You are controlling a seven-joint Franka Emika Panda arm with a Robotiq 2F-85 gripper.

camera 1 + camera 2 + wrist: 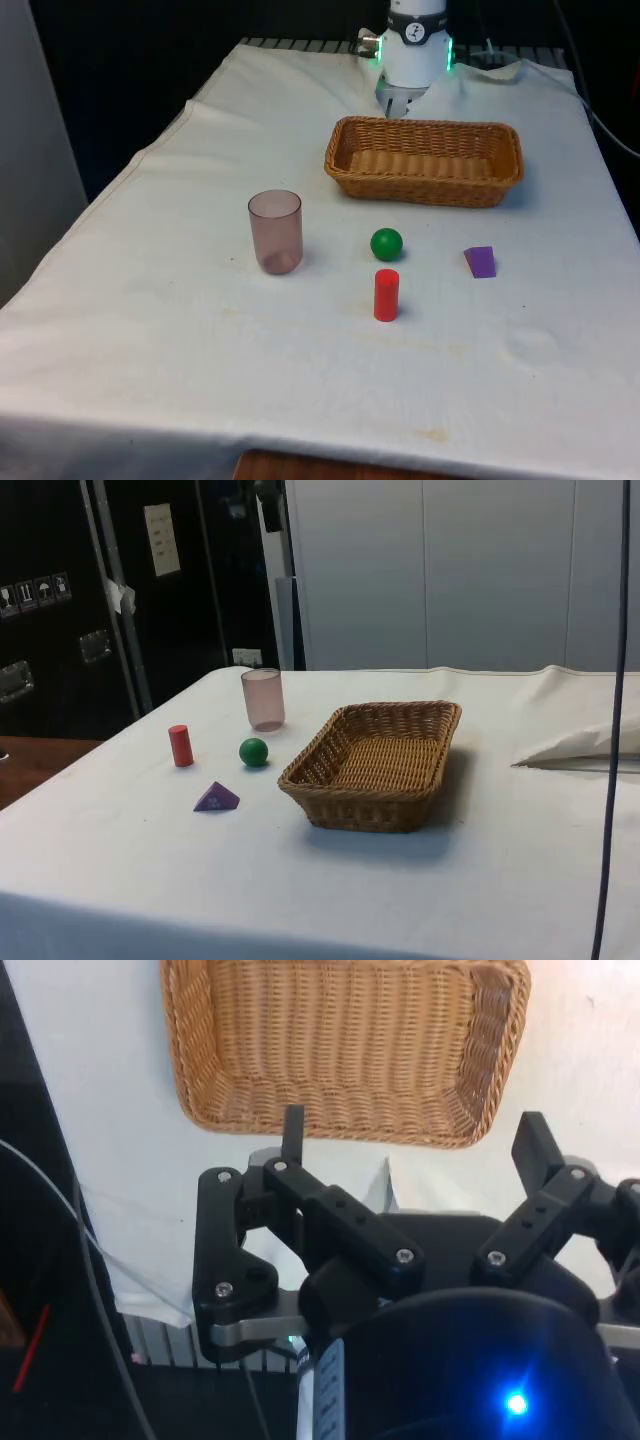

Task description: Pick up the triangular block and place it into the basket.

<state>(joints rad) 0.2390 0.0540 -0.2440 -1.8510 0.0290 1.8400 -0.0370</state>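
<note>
Front view: the purple triangular wooden block [480, 262] is seen lying on the white cloth [180, 340], near the woven wicker basket [424, 180], right of the green ball [386, 243] and red cylinder [386, 295]. The black two-finger gripper [410, 1135] is held spread beyond the basket's far rim.

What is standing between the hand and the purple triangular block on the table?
The basket lies between the hand and the purple triangular block; the front view shows this, then bare cloth up to the block.
</note>
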